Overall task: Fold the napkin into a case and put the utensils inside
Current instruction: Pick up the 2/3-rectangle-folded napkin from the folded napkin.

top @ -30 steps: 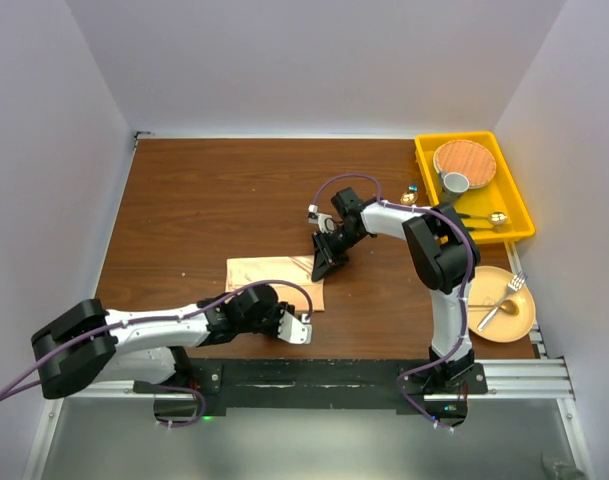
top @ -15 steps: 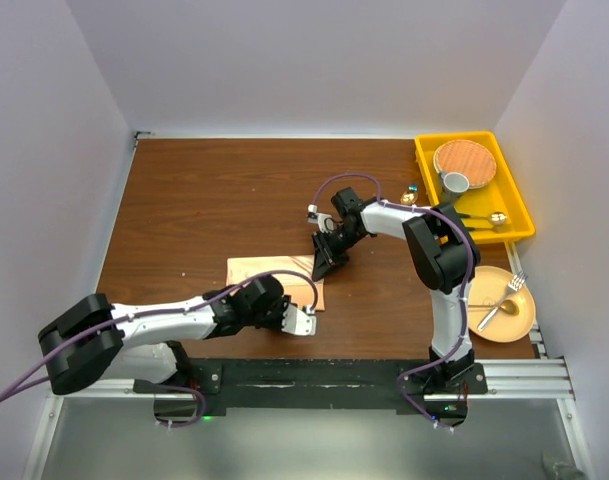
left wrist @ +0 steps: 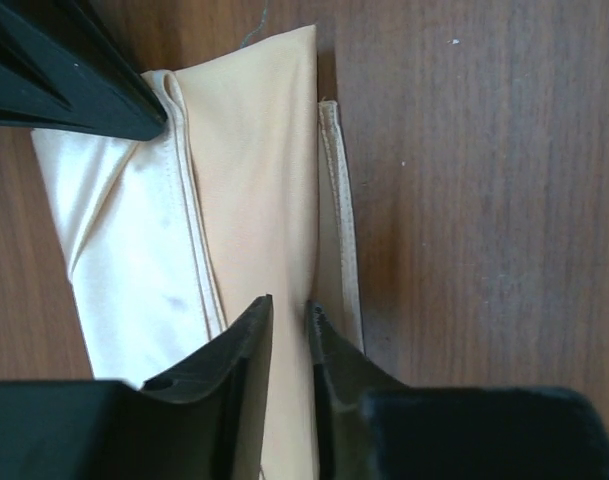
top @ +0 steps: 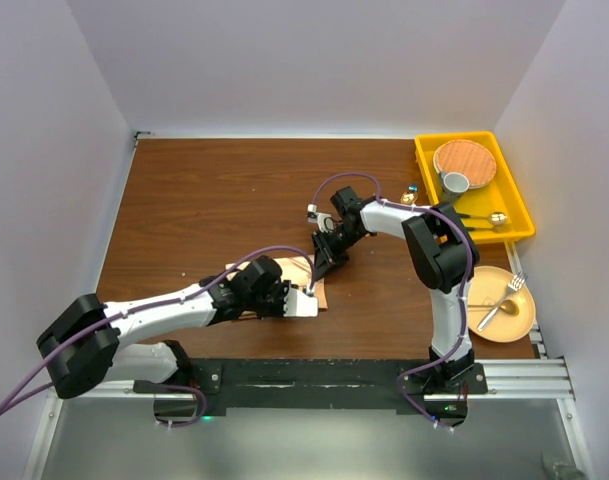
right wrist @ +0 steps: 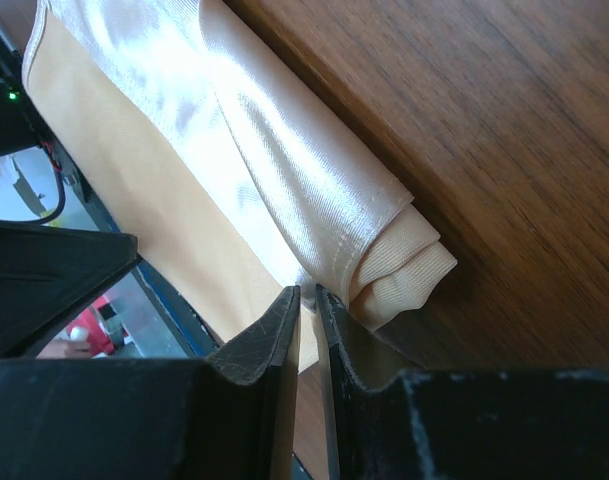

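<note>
The peach satin napkin (top: pixel 306 272) lies folded into a narrow strip near the table's front middle, its left part hidden under my left arm. My left gripper (top: pixel 306 298) (left wrist: pixel 289 318) stands over the strip's near right end, jaws a narrow gap apart with cloth (left wrist: pixel 254 180) showing between them. My right gripper (top: pixel 324 262) (right wrist: pixel 307 297) is shut on a layer at the napkin's far right corner, beside the rolled fold (right wrist: pixel 404 262). A silver fork (top: pixel 512 287) and a gold spoon (top: pixel 494 312) lie on the round plate (top: pixel 524 325) at the right.
A yellow tray (top: pixel 424 160) at the back right holds a round wooden dish (top: pixel 464 158), a cup (top: pixel 454 183) and a gold spoon (top: pixel 489 218). A small gold and blue piece (top: pixel 412 190) lies beside the tray. White walls close in the table.
My left arm has swung forward over the napkin, covering its left part, and its gripper now sits at the near right end. The right gripper has kept its place and grip.
</note>
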Controlling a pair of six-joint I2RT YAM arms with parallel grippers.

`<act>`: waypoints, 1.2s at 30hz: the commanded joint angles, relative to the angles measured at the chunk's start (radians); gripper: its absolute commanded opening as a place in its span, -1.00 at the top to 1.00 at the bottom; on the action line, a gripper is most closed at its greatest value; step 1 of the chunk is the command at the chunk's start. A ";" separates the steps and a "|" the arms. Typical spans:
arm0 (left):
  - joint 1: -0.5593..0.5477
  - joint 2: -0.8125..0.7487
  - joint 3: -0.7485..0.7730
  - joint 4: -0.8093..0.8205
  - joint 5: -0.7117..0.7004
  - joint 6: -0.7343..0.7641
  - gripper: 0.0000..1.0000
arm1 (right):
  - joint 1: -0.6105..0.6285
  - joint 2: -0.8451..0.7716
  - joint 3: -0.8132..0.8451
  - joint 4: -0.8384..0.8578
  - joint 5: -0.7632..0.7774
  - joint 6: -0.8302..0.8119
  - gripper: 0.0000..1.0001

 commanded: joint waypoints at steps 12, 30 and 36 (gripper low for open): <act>-0.030 0.169 -0.036 0.027 0.016 0.075 0.45 | -0.002 0.063 0.000 0.026 0.221 -0.073 0.64; 0.200 0.221 0.280 -0.298 0.430 0.069 1.00 | -0.002 0.063 0.006 0.014 0.234 -0.100 0.64; 0.359 0.359 0.438 -0.392 0.582 0.060 1.00 | -0.001 0.063 0.001 0.015 0.231 -0.100 0.64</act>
